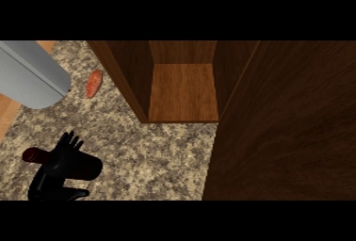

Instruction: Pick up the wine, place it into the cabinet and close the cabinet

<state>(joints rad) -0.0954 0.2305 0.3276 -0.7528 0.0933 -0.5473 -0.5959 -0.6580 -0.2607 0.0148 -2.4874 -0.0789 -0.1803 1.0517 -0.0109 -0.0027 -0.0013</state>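
A dark red wine bottle [84, 167] is held tilted in my left hand above the speckled counter at the lower left, its neck [31, 154] pointing left. My left hand [59, 170] comes in from the bottom edge and curls around the bottle from behind and below, partly hidden by it. The wooden cabinet [184, 92] stands open at the top centre, with nothing visible on its shelf. Its door [292, 127] is swung out and fills the right side of the view. My right hand does not show.
A large grey rounded cylinder [31, 75] takes up the upper left corner. A small orange-red vegetable [93, 83] lies beside it, left of the cabinet. Bare speckled counter [160, 155] lies between the bottle and the cabinet's front.
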